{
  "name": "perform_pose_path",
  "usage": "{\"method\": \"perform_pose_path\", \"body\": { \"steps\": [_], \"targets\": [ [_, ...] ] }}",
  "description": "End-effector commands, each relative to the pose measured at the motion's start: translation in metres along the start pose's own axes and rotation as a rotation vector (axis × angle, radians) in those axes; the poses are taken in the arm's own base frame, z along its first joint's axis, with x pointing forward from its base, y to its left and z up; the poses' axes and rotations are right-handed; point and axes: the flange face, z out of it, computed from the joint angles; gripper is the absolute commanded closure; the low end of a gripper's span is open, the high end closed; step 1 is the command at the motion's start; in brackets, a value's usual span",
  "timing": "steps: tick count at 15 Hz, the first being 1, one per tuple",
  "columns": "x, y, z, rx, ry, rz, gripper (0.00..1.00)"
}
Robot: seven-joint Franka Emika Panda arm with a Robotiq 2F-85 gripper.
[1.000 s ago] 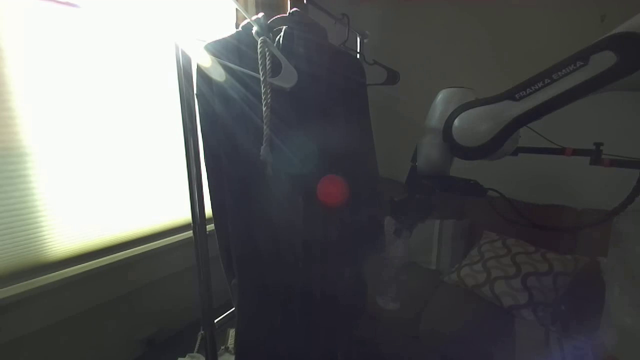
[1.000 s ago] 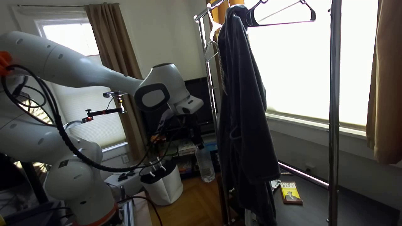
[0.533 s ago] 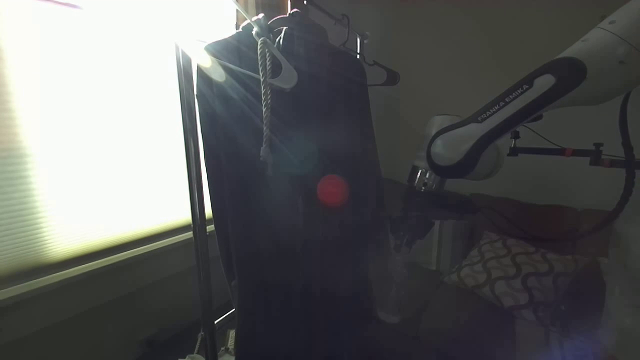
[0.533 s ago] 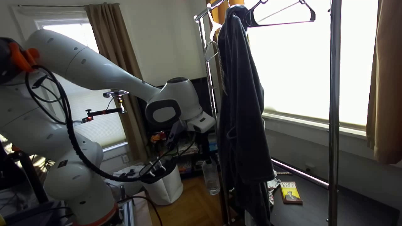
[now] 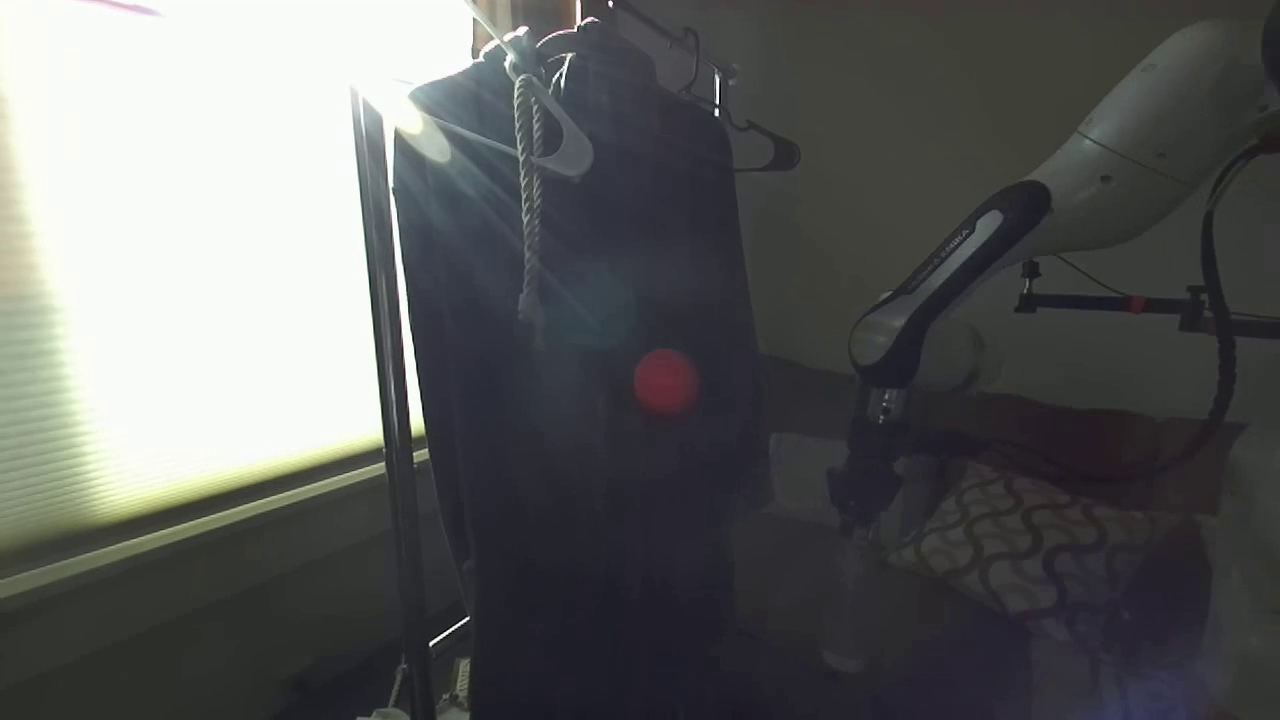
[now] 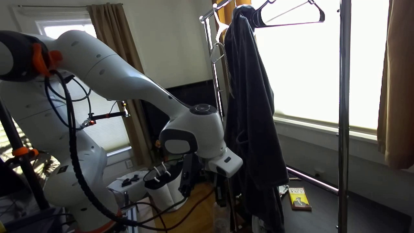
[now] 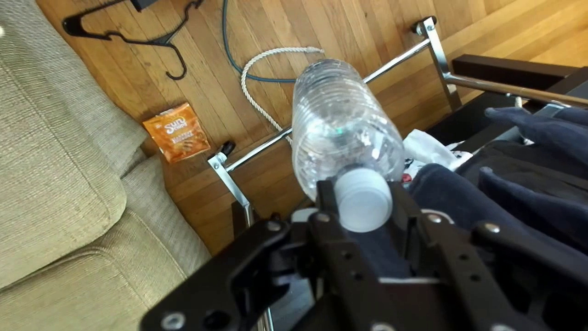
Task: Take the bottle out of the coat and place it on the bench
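Observation:
The bottle [image 7: 342,124] is clear plastic with a white cap. It hangs upright outside the coat, and it shows faintly in both exterior views [image 5: 848,610] [image 6: 221,216]. My gripper [image 7: 364,202] is shut on the bottle's cap and neck. In an exterior view the gripper [image 5: 862,505] is beside the coat, with a gap. The dark coat [image 5: 570,300] hangs on the rack; it also shows in the other views [image 6: 255,113] [image 7: 473,207]. The wide, low seat [image 5: 930,630] that appears to be the bench is dim behind the bottle. In the wrist view a beige cushioned seat [image 7: 59,161] is at the left.
The metal clothes rack [image 6: 344,113] stands around the coat, with empty hangers. A patterned pillow [image 5: 1030,540] lies on the seat. A book [image 6: 299,198] lies on a low dark surface. An orange packet [image 7: 177,132], rope [image 7: 250,92] and black hanger [image 7: 156,40] lie on the floor.
My gripper has moved lower with the bottle. In one exterior view it moves right, away from the coat; in another it moves down and right, nearer the camera. The bottle stays held.

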Motion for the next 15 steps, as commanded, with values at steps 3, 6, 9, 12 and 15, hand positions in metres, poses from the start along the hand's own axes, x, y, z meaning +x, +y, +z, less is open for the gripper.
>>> {"method": "perform_pose_path", "body": {
  "steps": [3,6,9,12,15],
  "targets": [
    [0.059,0.043,0.043,0.092,0.022,0.157,0.92],
    [0.057,0.044,0.039,0.116,0.027,0.175,0.69],
    [0.08,0.042,0.06,0.104,0.022,0.2,0.69],
    [0.106,0.037,0.067,0.032,0.17,0.13,0.92],
    [0.133,0.036,0.08,0.026,0.287,0.059,0.92]
  ]
}}
